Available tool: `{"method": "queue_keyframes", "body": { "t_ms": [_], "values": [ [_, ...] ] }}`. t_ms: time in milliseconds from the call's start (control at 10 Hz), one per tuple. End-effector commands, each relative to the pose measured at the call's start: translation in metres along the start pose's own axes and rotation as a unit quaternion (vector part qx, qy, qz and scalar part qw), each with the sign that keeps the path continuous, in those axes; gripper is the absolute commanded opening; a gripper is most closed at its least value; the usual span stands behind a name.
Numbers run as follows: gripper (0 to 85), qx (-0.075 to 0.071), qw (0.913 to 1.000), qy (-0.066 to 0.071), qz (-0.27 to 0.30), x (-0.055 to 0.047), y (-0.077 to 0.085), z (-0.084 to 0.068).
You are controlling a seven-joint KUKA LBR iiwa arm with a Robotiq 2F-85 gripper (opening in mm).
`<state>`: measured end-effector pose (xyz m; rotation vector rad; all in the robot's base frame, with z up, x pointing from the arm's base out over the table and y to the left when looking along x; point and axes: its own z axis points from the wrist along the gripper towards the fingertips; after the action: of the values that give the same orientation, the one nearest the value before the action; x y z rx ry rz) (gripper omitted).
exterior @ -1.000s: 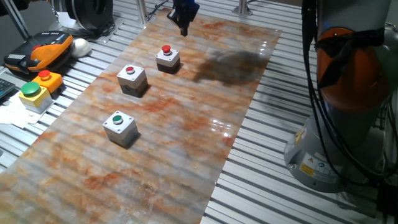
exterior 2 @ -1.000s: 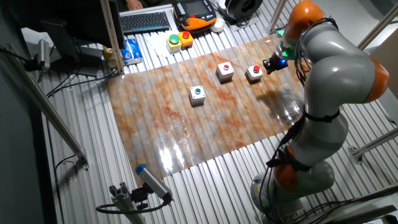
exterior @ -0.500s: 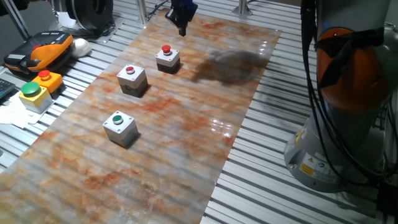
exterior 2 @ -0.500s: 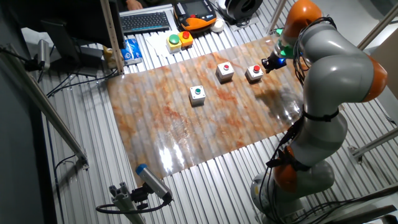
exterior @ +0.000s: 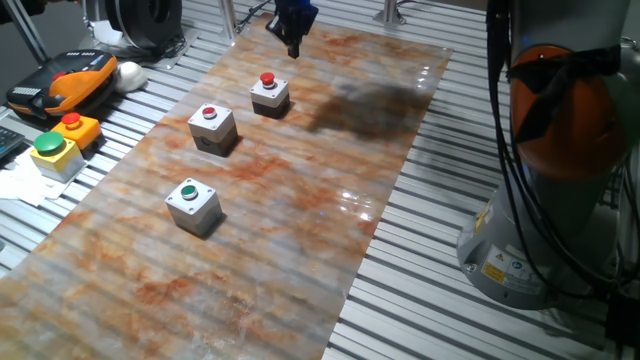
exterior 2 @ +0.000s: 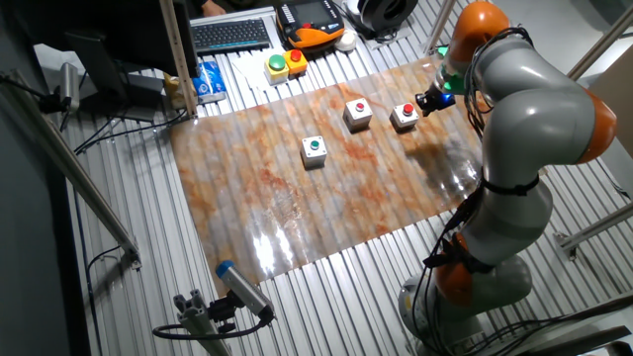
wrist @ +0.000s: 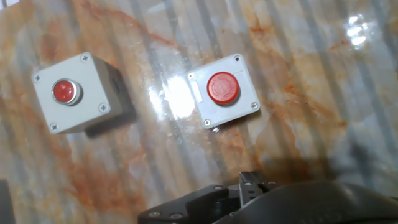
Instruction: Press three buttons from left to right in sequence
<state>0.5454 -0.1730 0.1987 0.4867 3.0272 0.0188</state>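
Three small light-grey button boxes stand in a row on the marbled mat [exterior: 300, 230]. The green-capped one [exterior: 192, 201] [exterior 2: 315, 148] is nearest. Behind it comes a red-capped one [exterior: 212, 124] [exterior 2: 357, 112] [wrist: 73, 92], then another red-capped one [exterior: 270, 92] [exterior 2: 404, 114] [wrist: 223, 89]. My gripper [exterior: 294, 47] [exterior 2: 426, 102] hangs in the air just beyond the far red box, touching nothing. In the hand view only its dark body [wrist: 267, 202] shows at the bottom edge, and the fingertips are hidden.
Off the mat on the slatted table sit a yellow box with a big green button [exterior: 50, 152], a yellow-orange box with a red button [exterior: 75, 127], an orange-black pendant [exterior: 65, 82] and a white ball [exterior: 130, 73]. The arm's base [exterior: 560, 150] stands beside the mat.
The gripper has hardly moved. The buttons have not moved.
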Motion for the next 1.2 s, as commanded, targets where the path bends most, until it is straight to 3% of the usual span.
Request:
{"method": "queue_keyframes", "body": {
  "t_ms": [0,200,400,500,600,800,1100],
  "values": [
    [0.0,0.003,1.0000,-0.002,0.007,0.0000,-0.0002,0.0001],
    [0.0,0.009,0.9997,-0.013,0.018,0.0000,-0.0002,0.0001],
    [0.0,0.003,0.9996,-0.023,0.017,0.0000,-0.0002,0.0001],
    [0.0,-0.006,0.9997,-0.008,0.024,0.0000,-0.0002,0.0001],
    [0.0,0.000,0.9997,-0.011,0.024,0.0000,-0.0002,0.0001],
    [0.0,-0.014,0.9999,-0.001,0.009,0.0000,-0.0002,0.0001],
    [0.0,-0.018,0.9998,-0.003,0.006,-0.0016,-0.0001,0.0039]
  ]
}}
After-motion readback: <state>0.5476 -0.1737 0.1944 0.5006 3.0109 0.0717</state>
